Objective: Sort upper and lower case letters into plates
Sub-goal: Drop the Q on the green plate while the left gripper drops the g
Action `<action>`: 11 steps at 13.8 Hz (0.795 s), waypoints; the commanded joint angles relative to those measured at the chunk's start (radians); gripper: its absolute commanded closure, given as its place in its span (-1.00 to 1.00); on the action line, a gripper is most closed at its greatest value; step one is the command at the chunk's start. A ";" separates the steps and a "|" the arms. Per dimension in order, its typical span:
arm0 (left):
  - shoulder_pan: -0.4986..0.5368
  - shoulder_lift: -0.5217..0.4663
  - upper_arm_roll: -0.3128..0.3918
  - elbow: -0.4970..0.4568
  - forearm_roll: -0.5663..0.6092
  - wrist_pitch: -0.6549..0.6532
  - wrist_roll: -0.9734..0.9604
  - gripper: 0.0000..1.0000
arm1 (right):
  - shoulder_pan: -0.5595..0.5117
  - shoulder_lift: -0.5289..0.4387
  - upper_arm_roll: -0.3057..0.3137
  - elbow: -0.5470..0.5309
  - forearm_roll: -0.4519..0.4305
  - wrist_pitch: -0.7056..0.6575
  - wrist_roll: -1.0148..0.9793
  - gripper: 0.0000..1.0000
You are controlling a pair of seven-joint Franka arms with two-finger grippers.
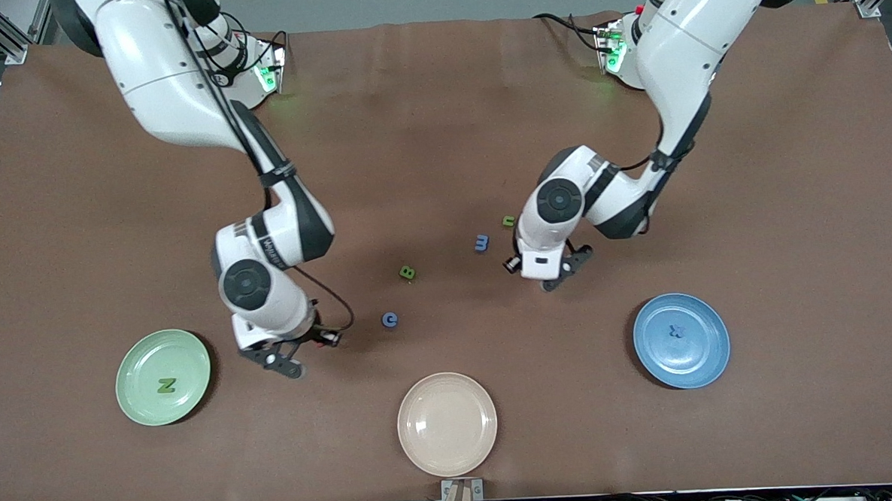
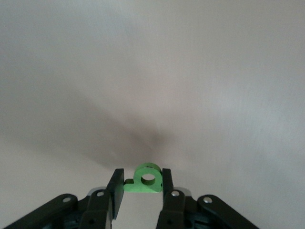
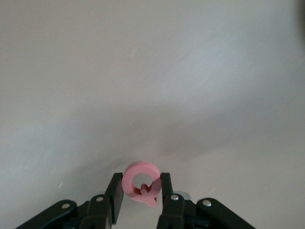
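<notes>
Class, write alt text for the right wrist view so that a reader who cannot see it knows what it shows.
The right hand is shut on a pink letter Q, pinched between its two black fingers. The rest of the view is plain, pale table surface with nothing else on it.

I count 3 plates: mint green plate [image 1: 137, 400], blue plate [image 1: 650, 357], cream plate [image 1: 447, 424]. I count 8 letters, 2 of them in pincers.
</notes>
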 commanded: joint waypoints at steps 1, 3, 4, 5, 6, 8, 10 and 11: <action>0.137 -0.074 0.006 0.015 0.030 -0.099 0.211 0.98 | -0.106 -0.009 0.016 0.014 0.006 -0.023 -0.150 0.97; 0.234 -0.072 0.006 0.037 0.030 -0.102 0.369 0.98 | -0.178 -0.009 0.016 0.014 0.007 -0.023 -0.286 0.96; 0.274 -0.072 0.006 0.038 0.030 -0.102 0.437 0.98 | -0.221 -0.009 0.016 0.014 0.012 -0.022 -0.355 0.96; 0.310 -0.063 0.006 0.051 0.033 -0.102 0.498 0.97 | -0.251 -0.008 0.018 0.014 0.010 -0.022 -0.421 0.96; 0.346 -0.058 0.006 0.057 0.037 -0.102 0.549 0.95 | -0.282 -0.008 0.016 0.014 0.009 -0.020 -0.501 0.96; 0.390 -0.026 0.006 0.072 0.083 -0.100 0.618 0.84 | -0.331 -0.003 0.016 0.014 0.007 -0.020 -0.618 0.94; 0.424 0.004 0.007 0.077 0.114 -0.088 0.637 0.59 | -0.368 0.001 0.016 0.014 0.006 -0.013 -0.710 0.89; 0.430 0.012 0.006 0.090 0.115 -0.088 0.645 0.22 | -0.373 0.003 0.016 0.014 0.004 -0.011 -0.721 0.75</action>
